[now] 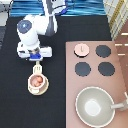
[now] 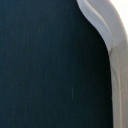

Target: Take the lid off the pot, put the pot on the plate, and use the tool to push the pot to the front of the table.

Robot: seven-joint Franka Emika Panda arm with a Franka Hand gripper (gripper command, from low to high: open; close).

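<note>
So the white gripper [image 1: 36, 58] hangs toward the large flat black table's [image 1: 20, 107] left edge, and it's nearly closed, holding the spatula tool. Just below it, the cream-coloured spatula tool [image 1: 37, 69] touches the small pinkish-tan pot [image 1: 36, 81], uncovered, sitting on the tan wood-coloured plate [image 1: 43, 89] with open table toward the bottom edge. The knobbed pinkish-tan lid [image 1: 81, 49] lies on the brownish-pink stove panel's [image 1: 120, 65] top-left corner, above the big grey sink [image 1: 94, 105].

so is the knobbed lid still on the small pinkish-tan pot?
No: lid sits on the stove; gripper above the open pot.
</note>
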